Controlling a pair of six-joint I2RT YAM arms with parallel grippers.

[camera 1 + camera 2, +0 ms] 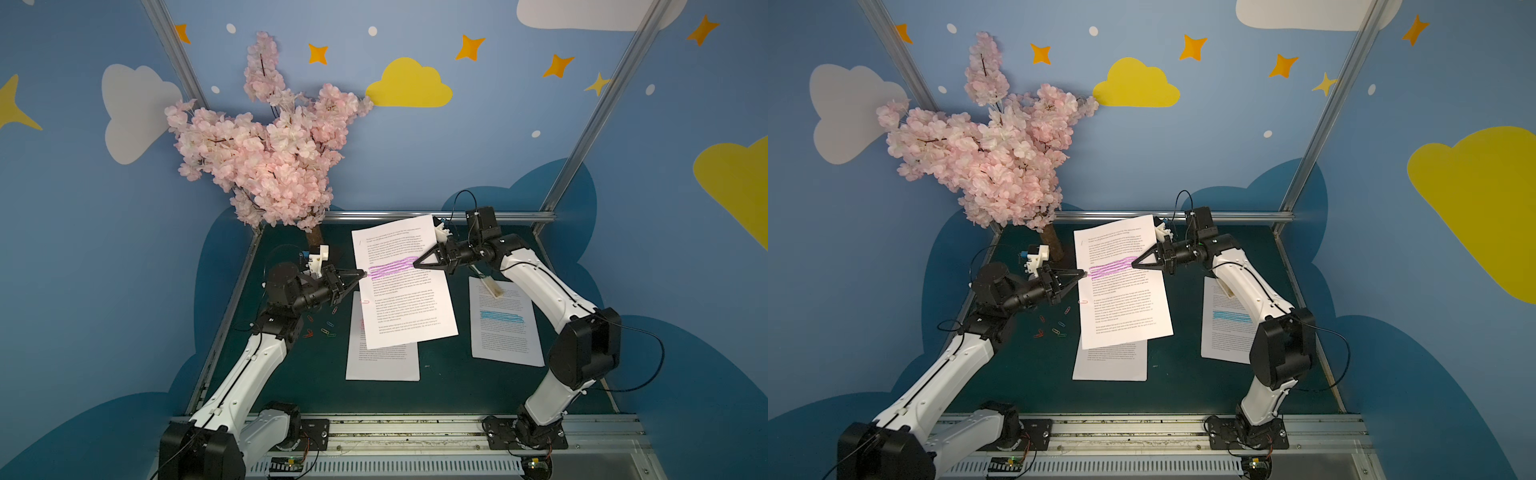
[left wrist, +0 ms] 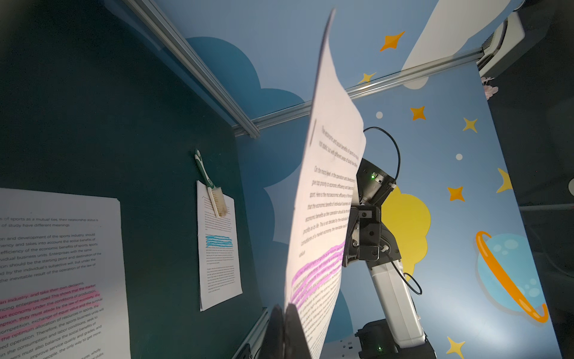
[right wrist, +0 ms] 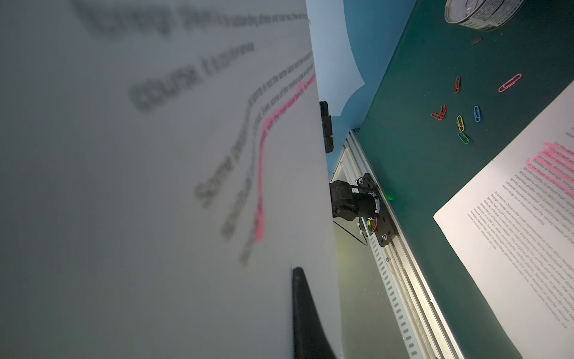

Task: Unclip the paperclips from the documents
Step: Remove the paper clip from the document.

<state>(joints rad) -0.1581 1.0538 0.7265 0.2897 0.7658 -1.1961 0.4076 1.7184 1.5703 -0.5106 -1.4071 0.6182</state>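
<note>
While the right hand (image 1: 415,263) grips the lifted page (image 1: 401,303), the left hand (image 1: 362,274), pinching its edge, should pull slowly.

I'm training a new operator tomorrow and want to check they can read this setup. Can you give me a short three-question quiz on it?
1. True or false: the purple-banded page lies flat on the table.
2. What rests on the blue-banded page? A) a brush B) a stapler C) a pen
3. Fill in: the loose paperclips lie on the table beside the ____ arm.

Key
1. False: the left claw and the right claw hold it up by opposite edges.
2. A: the brush.
3. left
</note>
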